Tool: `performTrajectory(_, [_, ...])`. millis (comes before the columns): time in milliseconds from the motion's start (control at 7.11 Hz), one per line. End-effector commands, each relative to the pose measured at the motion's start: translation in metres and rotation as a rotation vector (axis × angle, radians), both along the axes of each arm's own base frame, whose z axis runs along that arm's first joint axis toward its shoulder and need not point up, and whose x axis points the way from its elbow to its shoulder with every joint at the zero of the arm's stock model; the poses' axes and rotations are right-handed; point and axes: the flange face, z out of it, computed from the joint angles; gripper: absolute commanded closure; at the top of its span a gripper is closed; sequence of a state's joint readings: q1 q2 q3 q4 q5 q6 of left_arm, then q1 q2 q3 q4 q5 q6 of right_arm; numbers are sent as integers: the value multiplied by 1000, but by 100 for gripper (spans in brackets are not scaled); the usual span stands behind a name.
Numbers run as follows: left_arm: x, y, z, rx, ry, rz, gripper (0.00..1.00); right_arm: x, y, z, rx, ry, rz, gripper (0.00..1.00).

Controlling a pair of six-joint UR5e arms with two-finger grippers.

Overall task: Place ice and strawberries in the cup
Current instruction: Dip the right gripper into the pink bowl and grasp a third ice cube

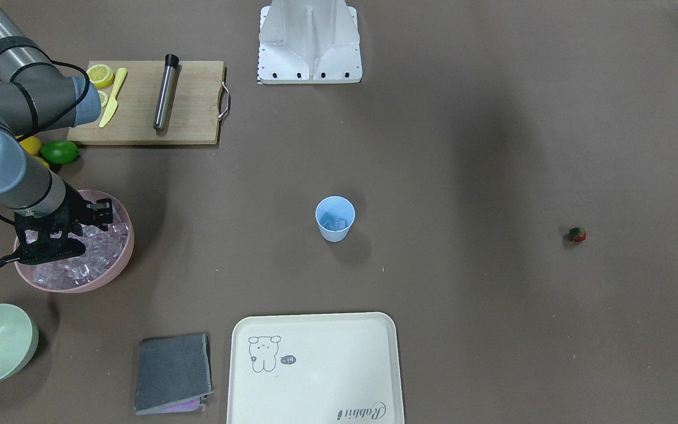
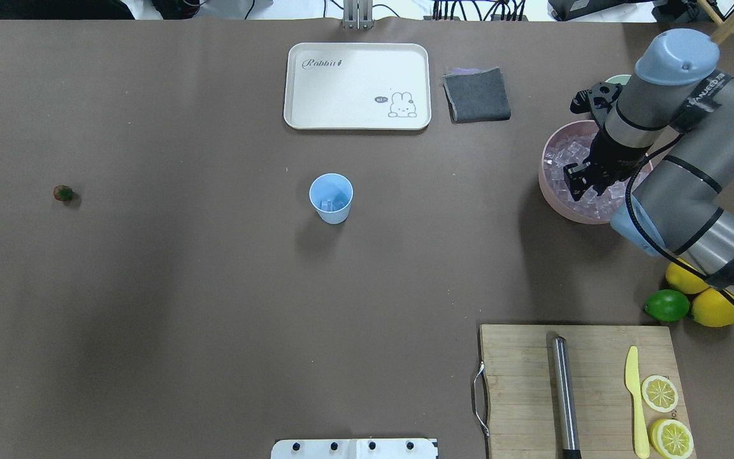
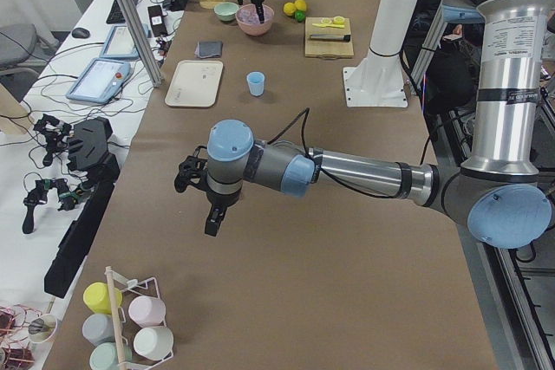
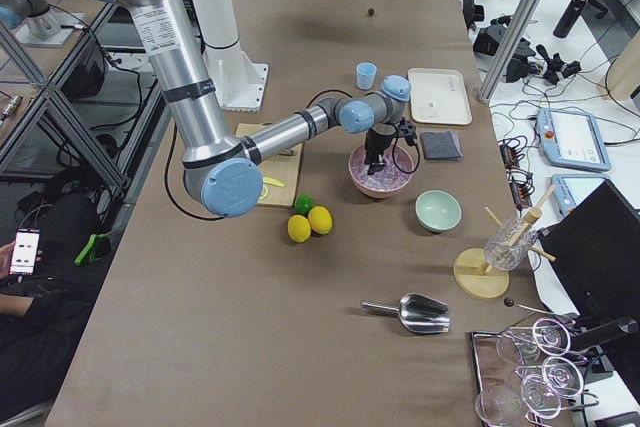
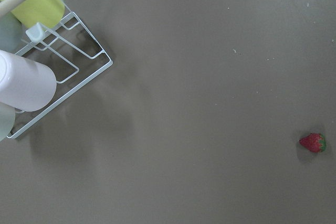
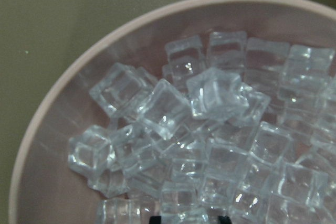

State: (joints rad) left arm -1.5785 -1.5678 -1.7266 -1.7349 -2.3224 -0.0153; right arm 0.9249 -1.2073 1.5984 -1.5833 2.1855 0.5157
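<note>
Partway done: the cup stands mid-table with a few cubes of ice showing at its bottom, but the strawberry lies bare toward the table's left end, well apart from the cup, so I judge that half not started. My right gripper is down in the pink bowl near the right end, tips showing either side of a cube; clamped or not, I cannot tell. The left gripper hangs above the left end, its state unreadable from the side view.
</note>
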Motion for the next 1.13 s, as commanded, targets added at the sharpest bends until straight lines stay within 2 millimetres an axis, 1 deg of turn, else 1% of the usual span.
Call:
performTrajectory(0, [0, 0, 0, 1, 0, 0, 2, 7, -8, -10, 6, -12, 13, 100])
performTrajectory(281, [0, 0, 0, -1, 0, 0, 2, 31, -27, -32, 3, -62, 45, 100])
performTrajectory(422, [0, 0, 1, -2, 0, 0, 2, 37, -40, -63, 17, -122, 47, 100])
performTrajectory(563, [0, 0, 1, -2, 0, 0, 2, 32, -48, -108, 26, -209, 29, 100])
performTrajectory(704, [0, 0, 2, -4, 0, 0, 2, 24, -51, -151, 11, -286, 26, 100])
performTrajectory(844, [0, 0, 3, -6, 0, 0, 2, -3, -45, -195, -38, -313, 64, 100])
performTrajectory(985, [0, 0, 3, -7, 0, -1, 2, -38, -33, -240, -80, -333, 81, 100])
